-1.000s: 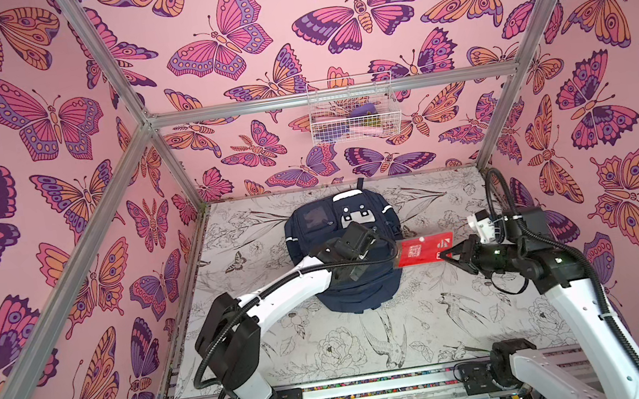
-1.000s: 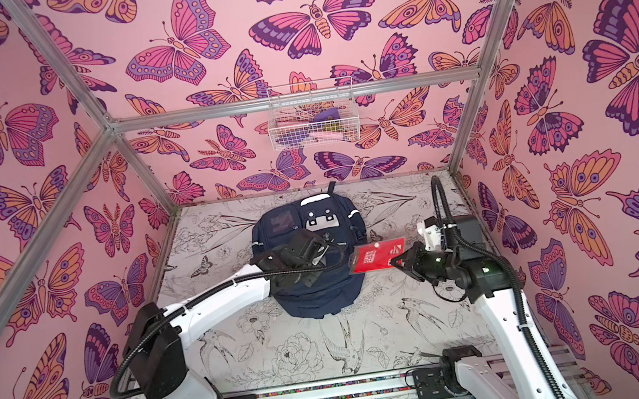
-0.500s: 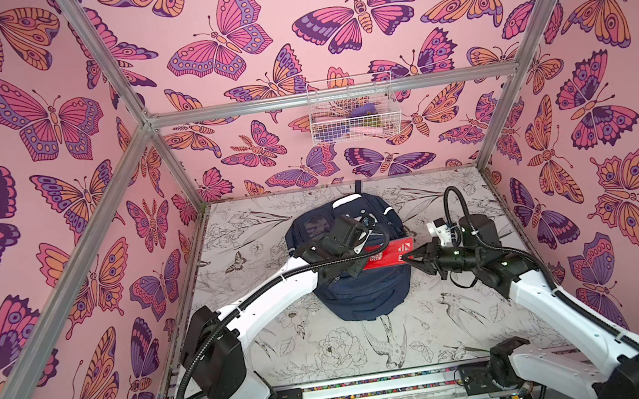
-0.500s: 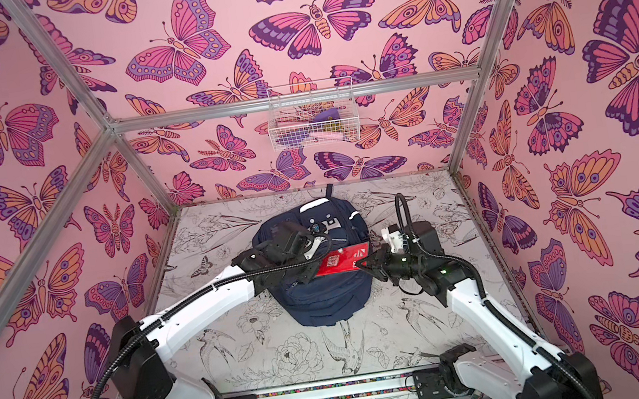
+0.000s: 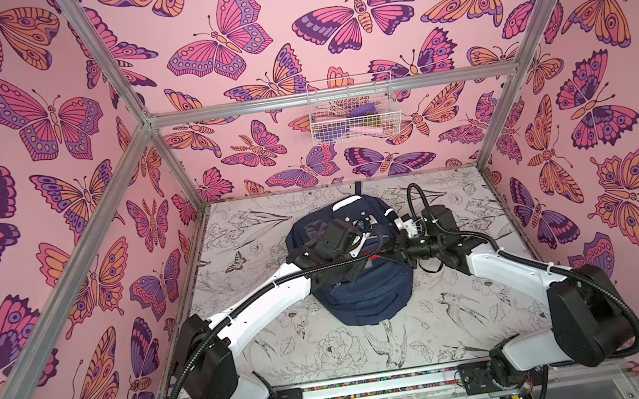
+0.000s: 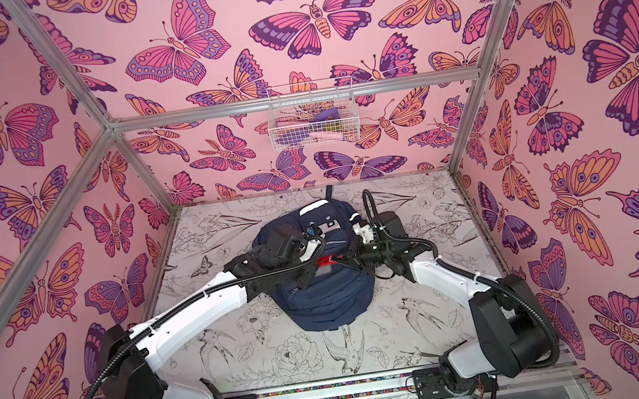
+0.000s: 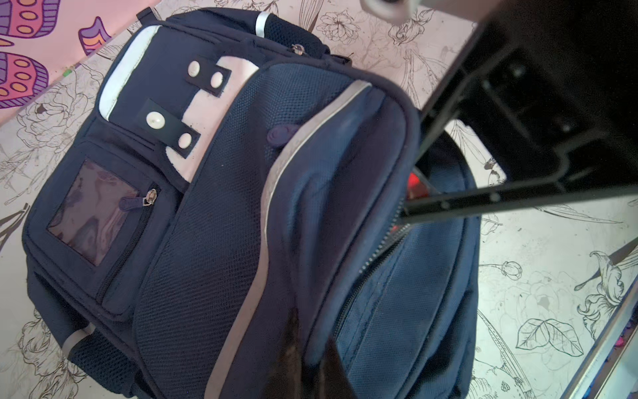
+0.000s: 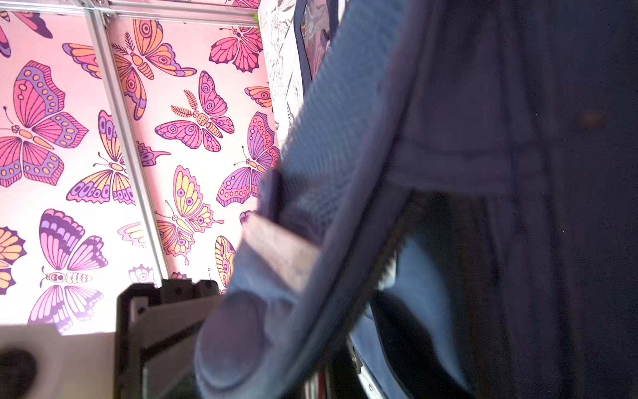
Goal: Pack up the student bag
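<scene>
The student bag (image 5: 364, 299) (image 6: 331, 303), navy with pale stripes, lies flat mid-table in both top views. In the left wrist view my left gripper (image 7: 312, 359) is shut on the rim of the student bag's (image 7: 207, 224) opened zip pocket and holds it up. My right gripper (image 6: 344, 258) reaches in from the right, shut on a flat red card (image 6: 325, 260) (image 7: 414, 183) whose far end is inside the opening. Its fingers (image 7: 448, 205) cross the zip edge. In the right wrist view bag fabric (image 8: 483, 103) fills the right part of the frame and hides the jaws.
A white wire basket (image 5: 352, 110) (image 6: 313, 115) with pink and purple things hangs on the back wall. Aluminium posts stand at the back corners. The floral-print table (image 5: 471, 314) lies bare around the bag, and a rail runs along its front edge.
My right gripper has carried the red card leftward from beside the bag into the pocket opening. My left gripper has risen a little, still on the rim.
</scene>
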You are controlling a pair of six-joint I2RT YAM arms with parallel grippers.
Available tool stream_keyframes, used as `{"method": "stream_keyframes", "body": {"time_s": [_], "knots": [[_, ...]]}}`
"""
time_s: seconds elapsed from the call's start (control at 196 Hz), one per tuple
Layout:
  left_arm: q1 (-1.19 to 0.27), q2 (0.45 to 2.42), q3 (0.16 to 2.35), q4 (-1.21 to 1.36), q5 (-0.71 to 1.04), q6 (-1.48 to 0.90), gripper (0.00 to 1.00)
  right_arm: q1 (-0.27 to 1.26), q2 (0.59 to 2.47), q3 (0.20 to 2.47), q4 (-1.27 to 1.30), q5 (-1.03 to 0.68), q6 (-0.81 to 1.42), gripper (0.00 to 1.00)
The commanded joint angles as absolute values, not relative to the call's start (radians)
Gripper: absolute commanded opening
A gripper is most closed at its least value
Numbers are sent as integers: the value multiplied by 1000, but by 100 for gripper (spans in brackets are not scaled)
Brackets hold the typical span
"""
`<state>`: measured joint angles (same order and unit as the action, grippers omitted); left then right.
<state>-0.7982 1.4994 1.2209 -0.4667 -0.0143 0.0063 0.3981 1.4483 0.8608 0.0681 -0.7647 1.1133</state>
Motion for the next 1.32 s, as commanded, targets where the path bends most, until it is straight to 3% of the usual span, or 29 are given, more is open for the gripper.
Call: {"method": "stream_keyframes", "body": {"time_s": [0.0, 0.184, 0.332, 0.5, 0.592, 0.684, 0.75, 0.853, 1.087, 1.24, 1.317], "knots": [[-799, 1445, 1185, -417, 72, -32, 0, 402, 1494, 957, 23, -747, 1047, 0], [-799, 1430, 1137, -378, 124, -62, 0, 404, 1565, 1034, -77, -737, 1006, 3], [-796, 1439, 1116, -376, 114, -100, 0, 404, 1597, 1130, -297, -625, 879, 42], [-786, 1441, 1108, -362, 142, -133, 0, 404, 1516, 1178, -493, -452, 778, 56], [-780, 1440, 1107, -352, 147, -143, 0, 406, 1471, 1173, -559, -384, 756, 54], [-771, 1441, 1108, -343, 153, -153, 0, 409, 1438, 1138, -547, -374, 763, 39], [-762, 1442, 1109, -338, 169, -164, 0, 422, 1433, 1122, -529, -394, 770, 17], [-756, 1441, 1112, -333, 197, -160, 0, 470, 1432, 1111, -508, -365, 760, 8], [-730, 1433, 1105, -332, 282, -176, 1, 498, 1501, 1092, -371, -364, 789, 7], [-698, 1403, 1071, -305, 335, -264, 26, 489, 1565, 1176, -426, -345, 744, 12], [-687, 1375, 1052, -291, 363, -298, 43, 489, 1565, 1181, -444, -306, 724, 29]]}}
